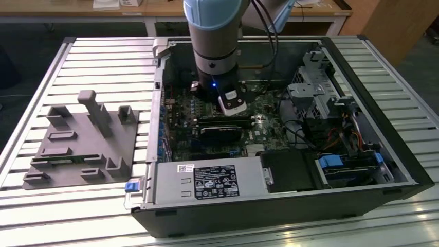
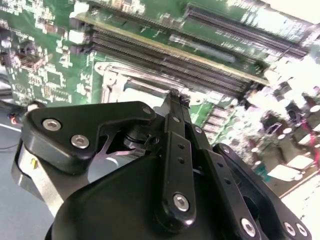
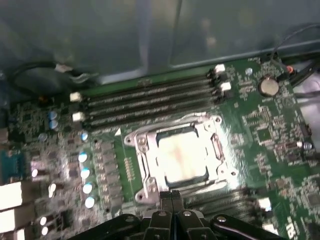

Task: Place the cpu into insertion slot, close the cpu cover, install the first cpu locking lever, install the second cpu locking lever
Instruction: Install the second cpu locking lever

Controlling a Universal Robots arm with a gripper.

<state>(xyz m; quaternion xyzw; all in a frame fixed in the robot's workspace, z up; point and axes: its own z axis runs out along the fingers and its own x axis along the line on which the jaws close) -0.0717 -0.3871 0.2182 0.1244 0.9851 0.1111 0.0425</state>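
A slatted metal bench (image 1: pixel 103 56) filled the room's centre. Behind it stood a wooden table (image 1: pixel 82 13) on white legs, a brown wooden cabinet (image 1: pixel 398 23) beside it, dark floor (image 1: pixel 20 43) beneath.

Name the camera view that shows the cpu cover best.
The first wrist view: the cpu cover lies flat over the socket, its whole silvery frame visible around the cpu. The second wrist view catches a strip of its frame beyond the gripper. In the exterior view the arm stands over that area.
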